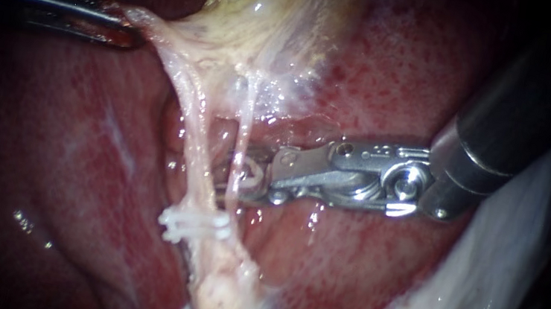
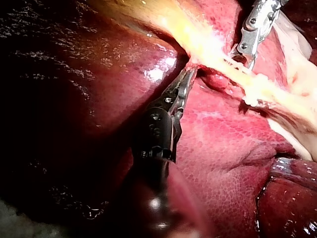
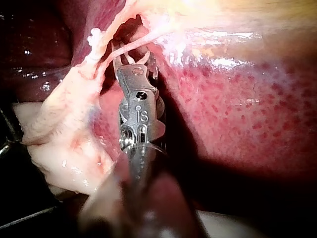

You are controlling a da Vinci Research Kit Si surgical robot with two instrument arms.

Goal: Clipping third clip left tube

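Note:
Two pale tubes run down from the yellowish gallbladder: a thicker left tube and a thin right tube. White clips sit across the left tube lower down. My right instrument comes in from the upper right with its jaws open; the thin tube crosses in front of the jaws. The right wrist view shows a pale clip lying between the open jaws of my right instrument. My left instrument is shut on the gallbladder's edge and holds it taut to the left.
Red liver lies all around and behind the tubes. White fatty tissue lies at the lower right, below the right instrument's shaft. In the left wrist view my left instrument grips tissue beside dark liver.

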